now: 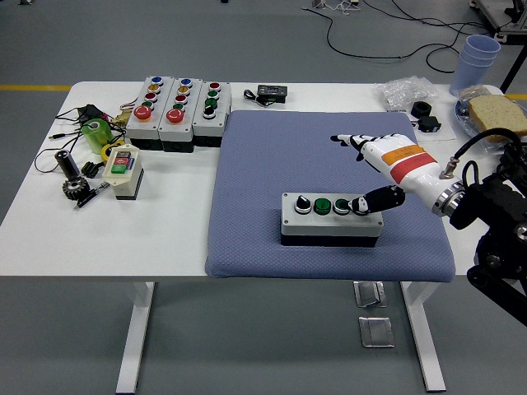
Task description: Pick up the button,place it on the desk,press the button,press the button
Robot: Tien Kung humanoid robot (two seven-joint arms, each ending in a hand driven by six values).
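While the button box (331, 218) sits flat on the blue mat (263, 164) on the table (165, 222), the right robot hand (380, 156) is held above it, fingers spread, nothing gripped. Looks like pressing stage; a fingertip probably needs lowering onto a button.

Right hand raised, fingers extended.
The right hand (387, 160) hovers above the button box (331, 219), fingers spread and empty; its thumb reaches down over the box's right end.
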